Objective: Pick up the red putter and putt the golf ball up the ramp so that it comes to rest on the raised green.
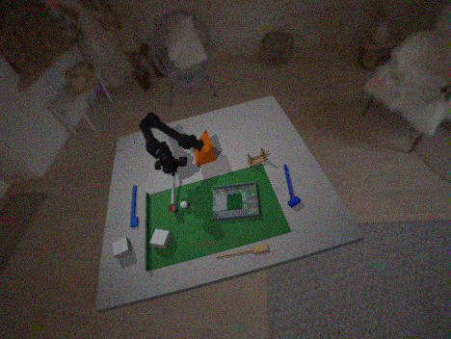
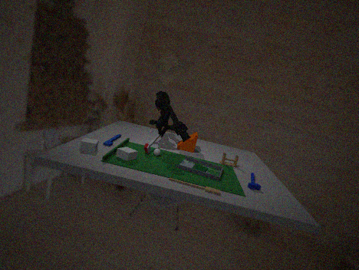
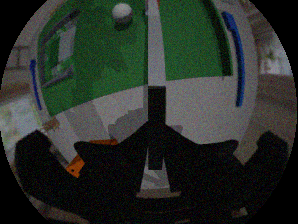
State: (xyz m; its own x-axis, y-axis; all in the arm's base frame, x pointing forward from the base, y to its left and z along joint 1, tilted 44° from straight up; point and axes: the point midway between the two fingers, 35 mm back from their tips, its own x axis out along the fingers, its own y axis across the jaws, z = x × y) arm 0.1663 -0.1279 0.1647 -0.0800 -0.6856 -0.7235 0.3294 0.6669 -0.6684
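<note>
Holding position: red putter beside the golf ball

Red putter (image 1: 173,190) (image 2: 154,139) (image 3: 156,50), one: slim, straight, pale shaft; small red head; dark upper end. Clamped in the claw (image 1: 172,171) (image 2: 160,133) (image 3: 156,122), its shaft slanting down to the head over the green mat (image 1: 193,231) (image 2: 153,165) (image 3: 192,45). Contact between head and mat cannot be told.

Golf ball (image 1: 184,204) (image 2: 157,152) (image 3: 122,13), one: white, round, plain. On the mat, just beside the putter head; the top view gives a narrow gap between the two.

Gray-edged ramp piece (image 1: 220,201) (image 2: 187,164) (image 3: 66,42), one: rectangular, on the mat, with a green square inside its frame. Ball outside it.

Differences by view. Top: the green square reads clearly, and the mat's whole outline on the pale worktop (image 1: 241,116) (image 2: 276,199) (image 3: 200,110). Exterior: the red face of the head and the frame's raised walls, seen from low down. Wrist: the shaft's run away from the claw, with only a red sliver at the picture's upper edge. Two white blocks and a wooden putter (image 1: 260,248) (image 2: 212,190), listed in top and exterior, do not appear in wrist.
</note>
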